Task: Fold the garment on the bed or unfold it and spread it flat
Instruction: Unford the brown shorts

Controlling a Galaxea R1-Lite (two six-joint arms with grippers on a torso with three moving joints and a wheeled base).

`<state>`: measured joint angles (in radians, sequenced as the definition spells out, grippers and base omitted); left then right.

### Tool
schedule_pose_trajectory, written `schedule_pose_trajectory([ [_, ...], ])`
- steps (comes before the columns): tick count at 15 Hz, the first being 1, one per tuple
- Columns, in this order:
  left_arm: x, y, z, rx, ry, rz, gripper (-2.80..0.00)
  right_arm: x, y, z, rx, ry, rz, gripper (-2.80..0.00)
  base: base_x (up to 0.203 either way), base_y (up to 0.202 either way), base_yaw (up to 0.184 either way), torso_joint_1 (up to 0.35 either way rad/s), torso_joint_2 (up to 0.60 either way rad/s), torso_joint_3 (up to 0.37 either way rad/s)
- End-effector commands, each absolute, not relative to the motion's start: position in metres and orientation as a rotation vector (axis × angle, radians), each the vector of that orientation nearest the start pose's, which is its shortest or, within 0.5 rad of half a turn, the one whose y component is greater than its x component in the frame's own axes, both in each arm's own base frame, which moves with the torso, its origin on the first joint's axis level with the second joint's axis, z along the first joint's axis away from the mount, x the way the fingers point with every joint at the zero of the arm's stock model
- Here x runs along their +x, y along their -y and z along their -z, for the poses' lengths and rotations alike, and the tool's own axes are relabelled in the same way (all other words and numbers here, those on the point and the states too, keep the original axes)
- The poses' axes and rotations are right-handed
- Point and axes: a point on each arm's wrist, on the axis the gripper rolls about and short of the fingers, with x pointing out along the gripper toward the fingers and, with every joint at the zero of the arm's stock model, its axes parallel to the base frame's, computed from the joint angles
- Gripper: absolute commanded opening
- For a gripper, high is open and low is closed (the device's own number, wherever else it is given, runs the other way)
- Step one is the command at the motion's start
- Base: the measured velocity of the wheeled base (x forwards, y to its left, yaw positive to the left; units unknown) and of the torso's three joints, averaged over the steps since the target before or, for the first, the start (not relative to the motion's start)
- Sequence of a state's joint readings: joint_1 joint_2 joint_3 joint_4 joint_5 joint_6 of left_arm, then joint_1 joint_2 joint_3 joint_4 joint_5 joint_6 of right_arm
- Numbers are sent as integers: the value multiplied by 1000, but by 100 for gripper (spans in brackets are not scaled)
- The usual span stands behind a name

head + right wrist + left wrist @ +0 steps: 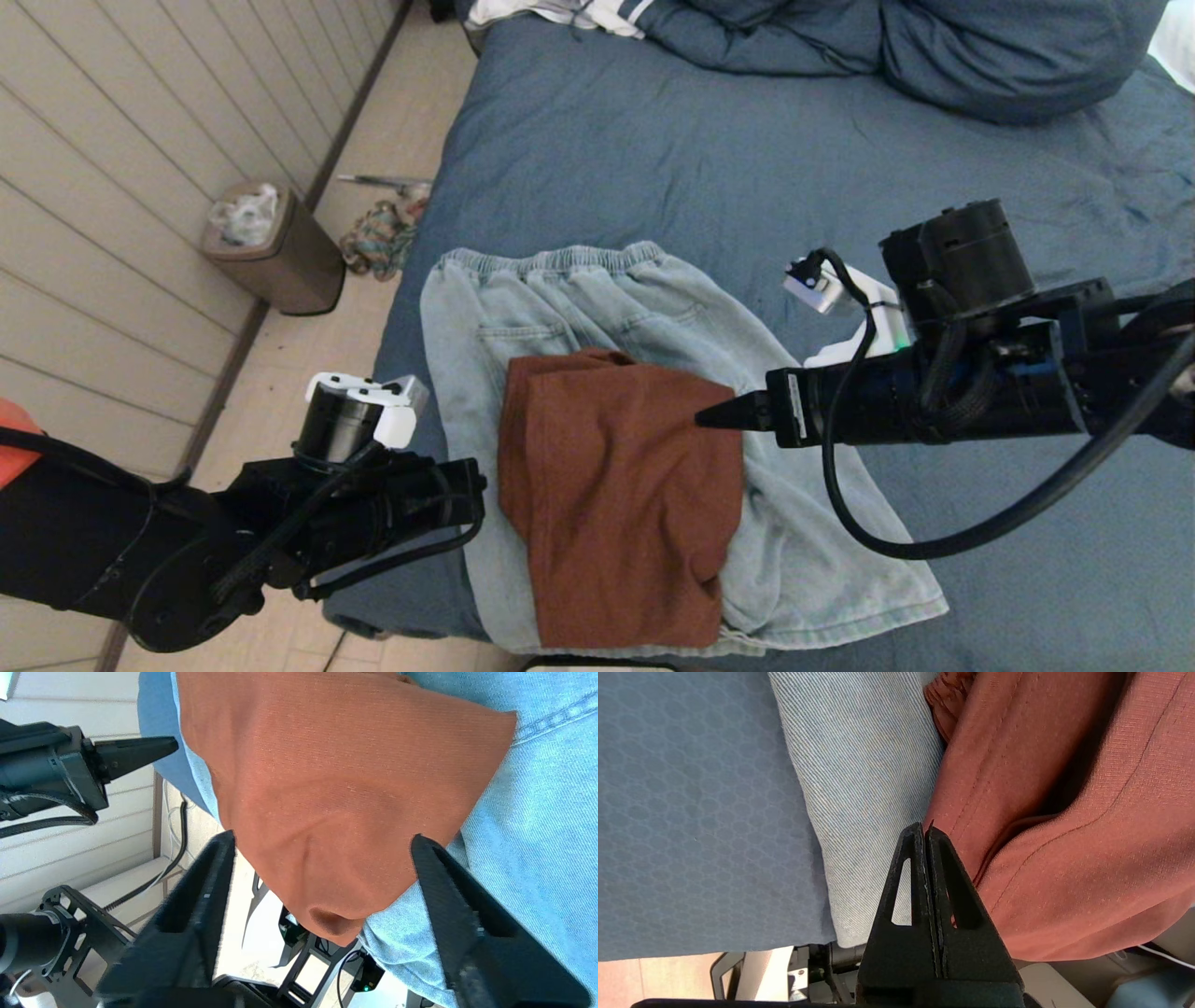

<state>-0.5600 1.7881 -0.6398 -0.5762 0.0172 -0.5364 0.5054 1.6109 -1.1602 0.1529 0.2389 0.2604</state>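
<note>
The bed (653, 159) fills most of the head view, running from the top edge to the lower right, with a rumpled blue duvet (896, 47) across the top. Light denim pants (579, 308) lie spread flat at the lower centre, waistband toward the top of the frame. A folded rust garment (616, 495) lies on top of the pants, covering their middle and reaching down to the near edge of the bed.

The right gripper (714, 417) comes in from the right of the frame, level, its tip over the upper right corner of the rust garment. Its jaws are spread wide and grasp nothing; in the right wrist view the rust fabric shows between them.

The left gripper (926, 828) sits at the lower left, beside the left edge of the clothes. Its jaws are clenched together, with nothing visibly held.

A bin (275, 247) stands on the floor (401, 121) at the left.
</note>
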Motion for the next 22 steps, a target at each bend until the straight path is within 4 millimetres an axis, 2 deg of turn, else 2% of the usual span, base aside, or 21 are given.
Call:
schedule_pose_trajectory([
  [1,248,155,-107,-346,-685,362,-280,245,-146,-239,161,-685,-652,0,0,0,0,0,0,0],
  [2,248,156,-106,-345,-686,360,-280,242,-157,-242,151,-678,-687,0,0,0,0,0,0,0],
  [4,249,156,-105,-345,-687,359,-280,249,-181,-242,124,-670,-694,0,0,0,0,0,0,0],
  [9,250,157,-105,-345,-685,359,-280,275,-251,-218,-70,-585,-447,0,0,0,0,0,0,0],
  [11,250,156,-107,-348,-680,360,-280,283,-272,-219,-133,-488,-399,0,0,0,0,0,0,0],
  [13,250,156,-107,-347,-680,359,-280,284,-287,-221,-179,-425,-400,0,0,0,0,0,0,0],
  [17,250,156,-107,-350,-667,363,-280,289,-305,-225,-231,-371,-409,0,0,0,0,0,0,0],
  [22,250,156,-107,-351,-666,364,-280,273,-319,-213,-300,-385,-429,0,0,0,0,0,0,0],
])
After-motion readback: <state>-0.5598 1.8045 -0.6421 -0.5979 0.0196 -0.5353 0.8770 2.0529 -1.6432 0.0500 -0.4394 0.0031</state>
